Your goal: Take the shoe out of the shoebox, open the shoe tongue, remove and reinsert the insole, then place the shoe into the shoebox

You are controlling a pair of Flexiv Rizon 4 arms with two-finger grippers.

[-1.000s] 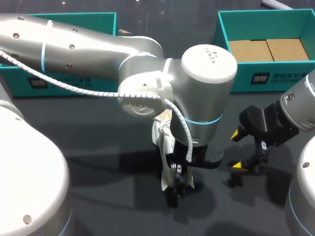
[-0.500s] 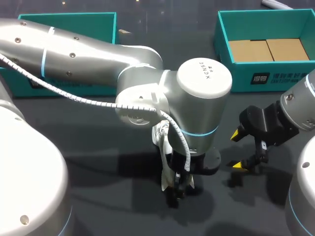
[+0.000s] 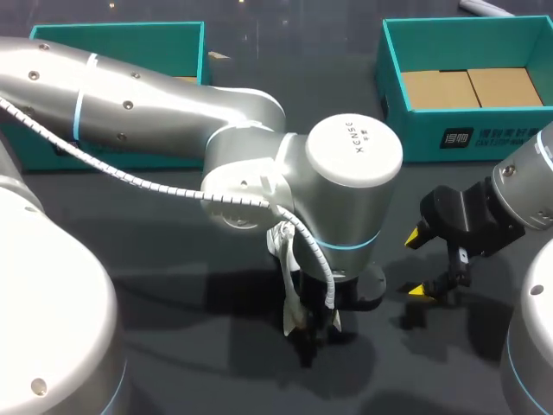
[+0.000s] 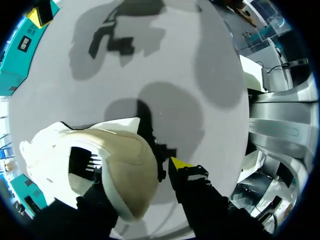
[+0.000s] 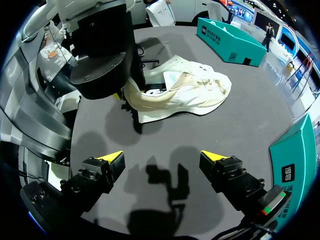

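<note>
Table: is carrying everything. Pressing the shoe lightly down against it should be stopping any sliding.
Left arm: is lying across the head view from the left edge to the lower middle and is covering most of the shoe from above. It seems best left low and steady as the anchor.
Shoebox: is sitting open at the upper right, well apart from the work. A second teal box is sitting at the upper left.
Shoe: is lying out of the box in the lower middle of the head view, with its heel at the left hand.
Right hand: is hanging empty with its fingers apart, near the shoe. Judging by this, it should be approaching the tongue from the toe side.
Left hand: is sitting at the heel. I cannot tell whether it is clamping it.
</note>
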